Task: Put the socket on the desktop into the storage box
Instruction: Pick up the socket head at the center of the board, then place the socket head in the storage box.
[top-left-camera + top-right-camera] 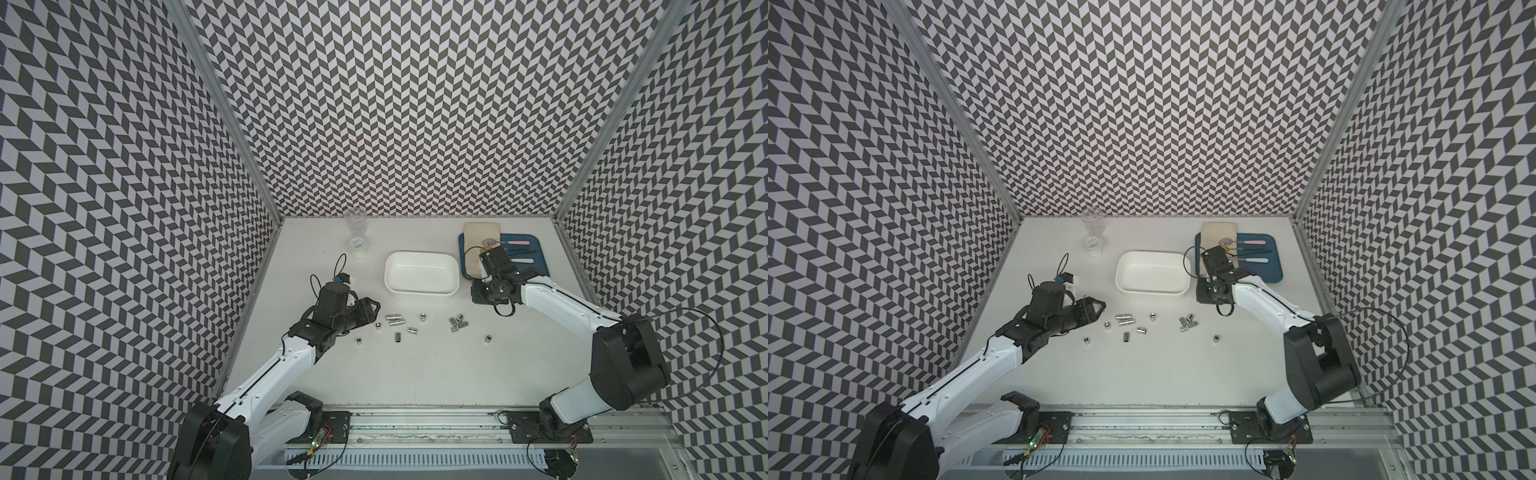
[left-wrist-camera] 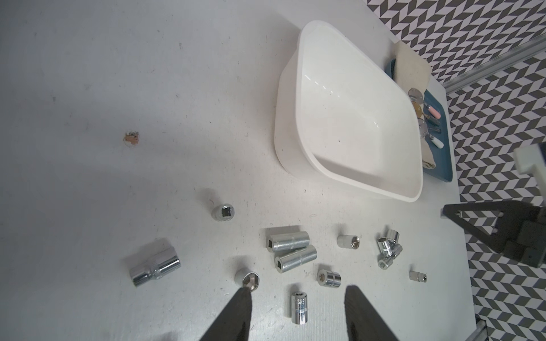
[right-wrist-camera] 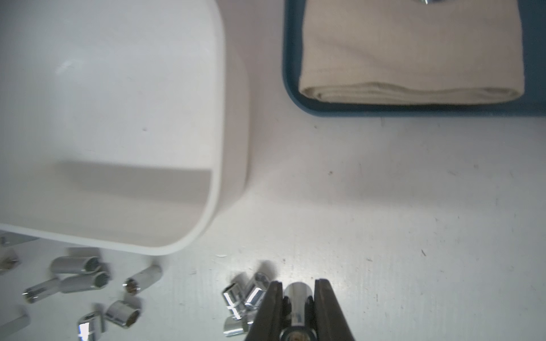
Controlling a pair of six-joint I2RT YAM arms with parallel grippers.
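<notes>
At the right end of the box (image 1: pixel 419 293), between it and the tray (image 1: pixel 538 266), the right gripper (image 3: pixel 298 283) points down at the table (image 1: pixel 415 374). The right wrist view shows its jaws closed on a socket (image 3: pixel 298 295), which stands lengthwise between the fingers (image 3: pixel 273 298). This socket is outside the box, off the near corner of its rim (image 3: pixel 217 147). It sits several centimetres above the table.

Loose sockets (image 1: pixel 395 320) lie scattered on the table in front of the box, seen in both top views (image 1: pixel 1125 320). They include a pair lying side by side (image 2: pixel 291 251), a small heap (image 1: pixel 457 323) nearer the right arm, and several singles. The heap (image 3: pixel 242 298) lies just beside the right gripper's finger.

The left gripper (image 1: pixel 372 309) hangs over the left end of this scatter. Its jaws stand about half open and grip nothing (image 2: pixel 298 287). One single (image 2: pixel 300 307) lies on the table between the fingers as the left wrist view shows them.

On the tray lie a folded cloth (image 3: pixel 413 53) and spoons (image 1: pixel 517 245). A clear cup (image 1: pixel 355 222) stands near the back wall, well apart from the box.
</notes>
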